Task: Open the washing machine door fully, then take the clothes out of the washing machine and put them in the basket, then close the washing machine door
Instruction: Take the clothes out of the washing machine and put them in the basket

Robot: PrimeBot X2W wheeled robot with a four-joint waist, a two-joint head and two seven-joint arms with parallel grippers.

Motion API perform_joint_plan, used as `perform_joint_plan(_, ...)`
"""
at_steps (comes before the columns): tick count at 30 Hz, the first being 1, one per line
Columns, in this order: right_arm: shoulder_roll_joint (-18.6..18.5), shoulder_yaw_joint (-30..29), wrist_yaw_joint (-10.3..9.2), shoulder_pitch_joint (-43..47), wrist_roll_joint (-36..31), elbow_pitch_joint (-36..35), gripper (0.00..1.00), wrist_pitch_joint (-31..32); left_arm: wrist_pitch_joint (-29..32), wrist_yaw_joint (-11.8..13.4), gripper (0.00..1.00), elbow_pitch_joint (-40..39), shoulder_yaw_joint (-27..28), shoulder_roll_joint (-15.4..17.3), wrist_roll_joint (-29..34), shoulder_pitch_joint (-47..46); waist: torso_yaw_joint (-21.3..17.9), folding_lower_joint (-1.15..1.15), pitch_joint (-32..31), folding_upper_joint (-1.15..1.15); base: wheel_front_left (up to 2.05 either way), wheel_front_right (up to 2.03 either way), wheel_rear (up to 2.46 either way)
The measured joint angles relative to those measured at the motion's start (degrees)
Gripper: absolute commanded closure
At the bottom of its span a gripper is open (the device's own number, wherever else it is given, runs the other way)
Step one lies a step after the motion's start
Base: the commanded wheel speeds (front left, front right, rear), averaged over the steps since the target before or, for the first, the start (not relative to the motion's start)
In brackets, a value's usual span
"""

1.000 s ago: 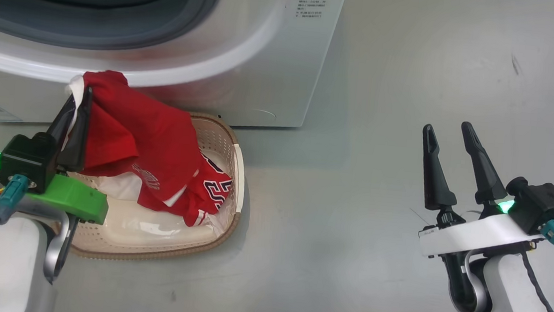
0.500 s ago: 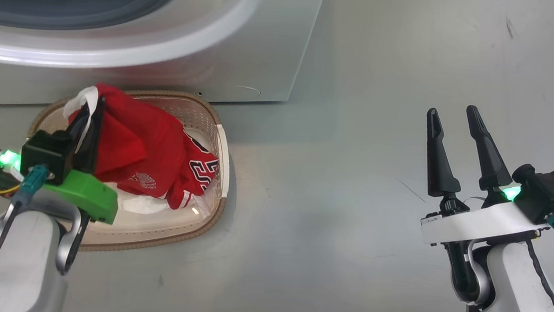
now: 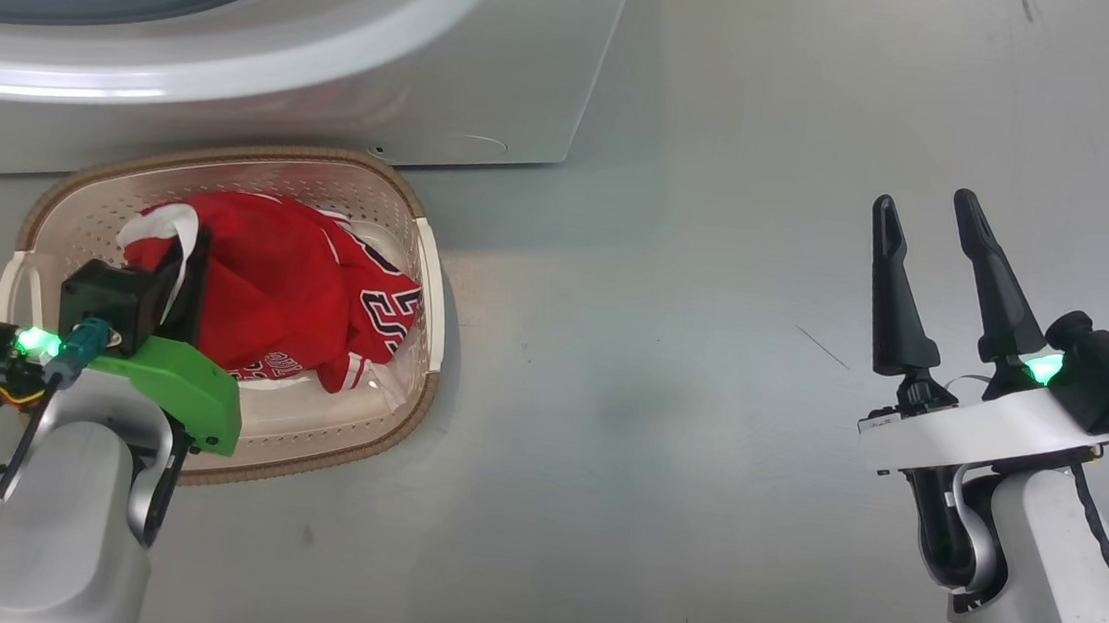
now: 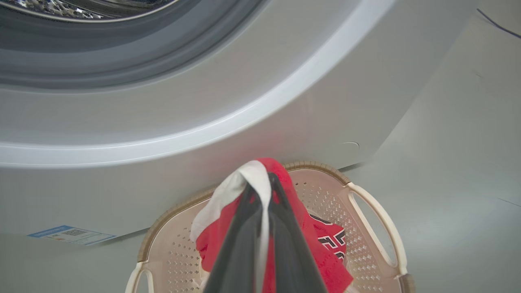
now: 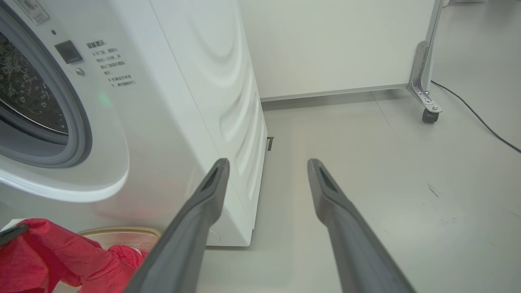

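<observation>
The cream basket (image 3: pixel 227 154) stands on the floor against the front of the white washing machine (image 3: pixel 496 65). Red clothes (image 3: pixel 286 278) with white trim and a dark number lie heaped inside it. My left gripper (image 3: pixel 191 248) is shut on a fold of the clothes, low over the basket's left half. In the left wrist view its fingers (image 4: pixel 281 228) pinch red and white cloth (image 4: pixel 228 195) above the basket (image 4: pixel 378 219). My right gripper (image 3: pixel 926 199) hangs open and empty over bare floor, far to the right. The drum opening (image 5: pixel 24 93) stands uncovered. The washing machine door is out of view.
A grey rubber gasket (image 4: pixel 122 61) rings the drum mouth, and a blue sticker (image 4: pixel 71 235) sits low on the washer front. Beyond the washer's right side are a white wall panel (image 5: pixel 325 44), a metal leg on a caster (image 5: pixel 425 110) and a dark cable (image 5: pixel 476 118).
The head view has tilted down. My left gripper has lowered the clothes from above the basket's rim down into the basket. The right gripper has stayed open.
</observation>
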Motion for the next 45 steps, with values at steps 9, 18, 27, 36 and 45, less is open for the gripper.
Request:
perform_joint_plan(9, -0.88, -0.21, 0.00, -0.55, -0.42, -0.23, 0.00, 0.00, 0.21, 0.04, 1.00, 8.18, 2.04, -1.45, -2.71, -2.61, -0.01, 0.00, 1.36, 0.00, 0.00, 0.00, 0.00)
perform_joint_plan(18, -1.08, -0.16, 0.00, -0.85, -0.82, -0.32, 0.00, 0.00, -0.10, 0.05, 1.00, 15.15, 2.93, -2.21, -3.59, -4.70, 0.04, 0.00, 1.88, 0.00, 0.00, 0.00, 0.00)
perform_joint_plan(27, -1.10, 0.14, 0.00, -0.85, -0.91, -0.51, 0.00, 0.00, -0.15, 0.12, 1.00, 21.72, 3.03, -2.31, -3.67, -6.50, -0.11, 0.00, 2.48, 0.00, 0.00, 0.00, 0.00)
perform_joint_plan(36, -1.09, 0.52, 0.00, -0.86, -1.11, -0.48, 0.00, 0.00, -1.29, 0.11, 1.00, 25.69, 2.44, -2.57, -3.65, -8.48, -0.30, 0.00, 2.39, 0.00, 0.00, 0.00, 0.00)
perform_joint_plan(45, -1.08, 0.60, 0.00, -0.88, -1.25, -0.38, 0.00, 0.00, -1.31, -0.29, 0.00, 29.17, 1.67, -3.01, -3.67, -9.35, -0.32, 0.00, 2.12, 0.00, 0.00, 0.00, 0.00)
